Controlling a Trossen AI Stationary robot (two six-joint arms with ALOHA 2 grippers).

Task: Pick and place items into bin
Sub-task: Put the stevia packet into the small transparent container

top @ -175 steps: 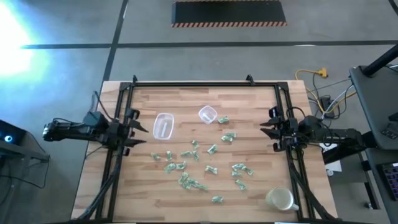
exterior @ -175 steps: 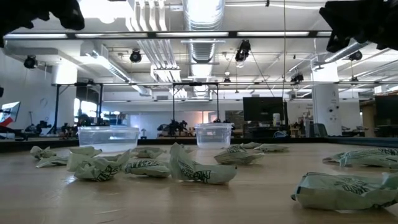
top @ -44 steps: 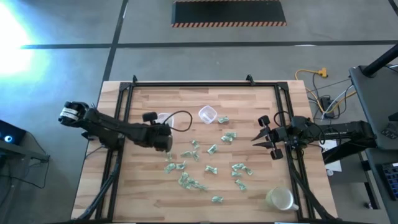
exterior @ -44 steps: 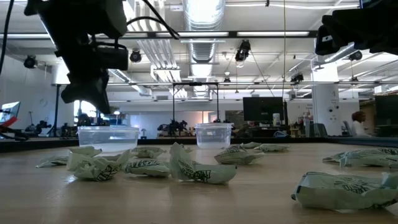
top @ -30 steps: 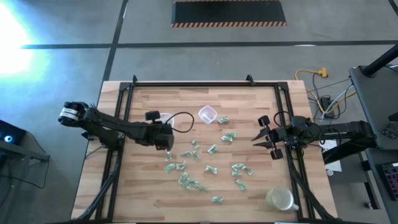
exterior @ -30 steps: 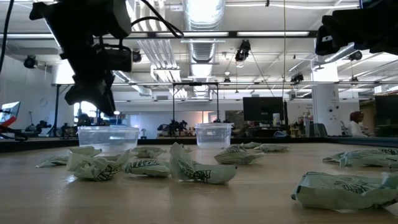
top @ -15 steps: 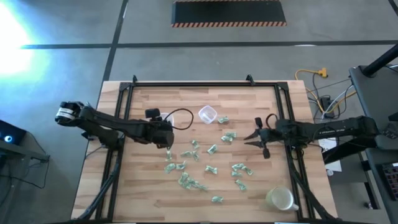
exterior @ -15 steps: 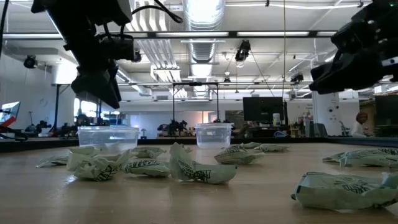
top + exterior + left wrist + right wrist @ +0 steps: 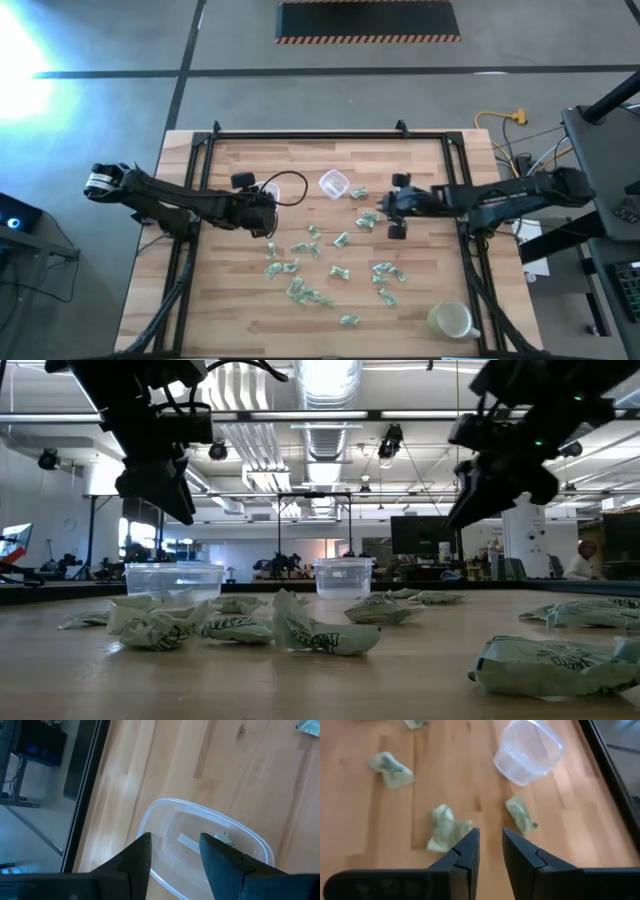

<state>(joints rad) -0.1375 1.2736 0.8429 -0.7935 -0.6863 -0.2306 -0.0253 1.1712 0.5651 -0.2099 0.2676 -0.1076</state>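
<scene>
Step in hand: a release by the left hand (image 9: pixel 172 851) is judged just made; it is held over the clear oblong plastic bin (image 9: pixel 165 817) near the tabletop's left edge, fingers parted and nothing held between them.
Bin contents: one small pale green-and-white crinkly wrapped piece (image 9: pixel 222 838) is seen lying inside, beside a pale label strip.
Right hand: the right hand (image 9: pixel 489 846) is stretched in from the right edge towards the tabletop's middle, its fingers set narrowly apart and empty, above bare wood just beside a wrapped piece (image 9: pixel 445 827).
Remaining items: the other wrapped pieces (image 9: pixel 310 270) are scattered across the middle and near half of the light wooden tabletop (image 9: pixel 300 325).
Other containers: a small clear square tub (image 9: pixel 333 183) is set towards the far edge; a pale round cup (image 9: pixel 449 320) stands at the near right corner.
Next move: the right hand is likely to be lowered and closed on the nearby piece; the fingers must straddle it.
</scene>
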